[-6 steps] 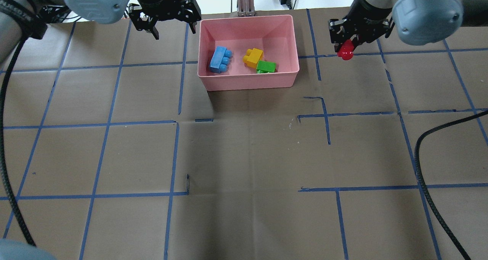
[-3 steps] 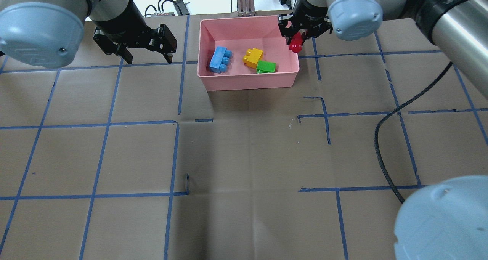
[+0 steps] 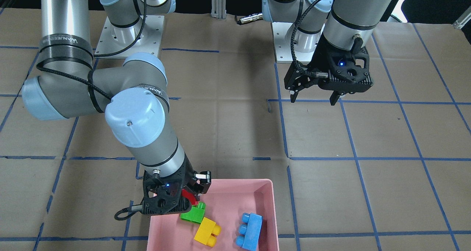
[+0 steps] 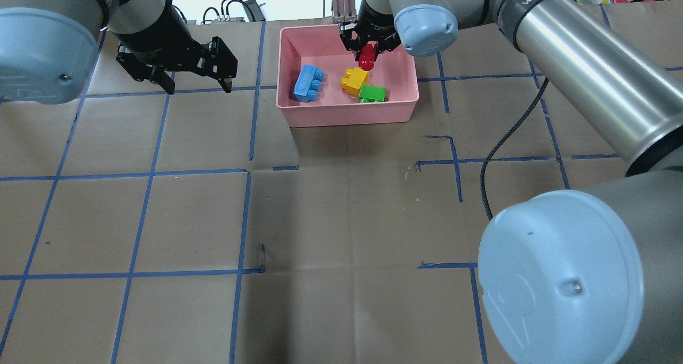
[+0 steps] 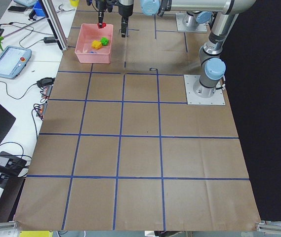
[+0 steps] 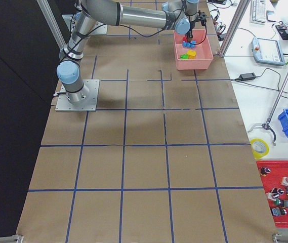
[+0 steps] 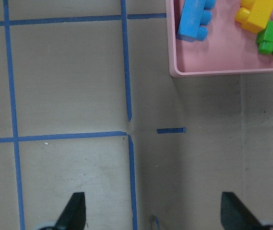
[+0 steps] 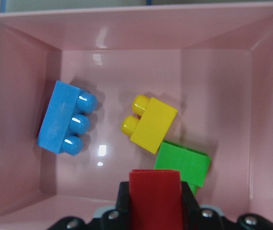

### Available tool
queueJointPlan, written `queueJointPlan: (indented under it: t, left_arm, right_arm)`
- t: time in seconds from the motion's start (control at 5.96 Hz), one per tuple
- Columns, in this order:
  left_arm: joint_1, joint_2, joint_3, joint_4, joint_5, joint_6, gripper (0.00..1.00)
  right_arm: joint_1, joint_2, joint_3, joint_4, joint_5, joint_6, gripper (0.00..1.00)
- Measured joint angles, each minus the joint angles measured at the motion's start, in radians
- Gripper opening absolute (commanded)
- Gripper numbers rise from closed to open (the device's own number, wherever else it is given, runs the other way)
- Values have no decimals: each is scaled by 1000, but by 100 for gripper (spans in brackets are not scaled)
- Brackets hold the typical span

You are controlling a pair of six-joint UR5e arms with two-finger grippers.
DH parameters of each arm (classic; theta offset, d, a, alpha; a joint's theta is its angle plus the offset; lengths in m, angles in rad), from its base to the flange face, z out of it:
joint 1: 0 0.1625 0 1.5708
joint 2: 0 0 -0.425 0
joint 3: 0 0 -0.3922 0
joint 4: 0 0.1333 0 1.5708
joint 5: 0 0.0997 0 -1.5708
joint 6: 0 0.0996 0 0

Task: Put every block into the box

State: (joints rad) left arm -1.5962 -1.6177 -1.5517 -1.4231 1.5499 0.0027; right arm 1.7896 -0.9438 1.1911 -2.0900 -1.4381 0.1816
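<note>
The pink box stands at the table's far middle. In it lie the light blue block, the yellow block and the green block. My right gripper is shut on the red block and holds it above the inside of the box, over the yellow and green blocks. The right wrist view shows the red block between the fingers, above the green block. My left gripper is open and empty, above the table left of the box.
A black cable from the right arm hangs over the table right of the box. Blue tape lines cross the brown paper cover. The arm bases stand at the robot's edge of the table.
My right gripper has carried the red block leftward, from right of the box to above its inside. My left gripper has moved left and a little nearer, still open.
</note>
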Motion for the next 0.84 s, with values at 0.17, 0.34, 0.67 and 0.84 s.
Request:
queueJointPlan:
  t: [0.17,0.34,0.67,0.84]
  left_arm:
    - [1,-2,4,5,0,-7,100]
    - [2,-2,5,6,2,-9,100]
    - [3,5,-1,5,18,0,100]
    - [4,6,-3,5,46,4,100]
  right_arm:
    - [4,10,-8,-88,-10,1,100]
    - [5,13,-10,-141,-17,-1,100]
    - [5,12,-3,-157,-20,-10,100]
    - [5,11,-3,-155,-21,-11,100]
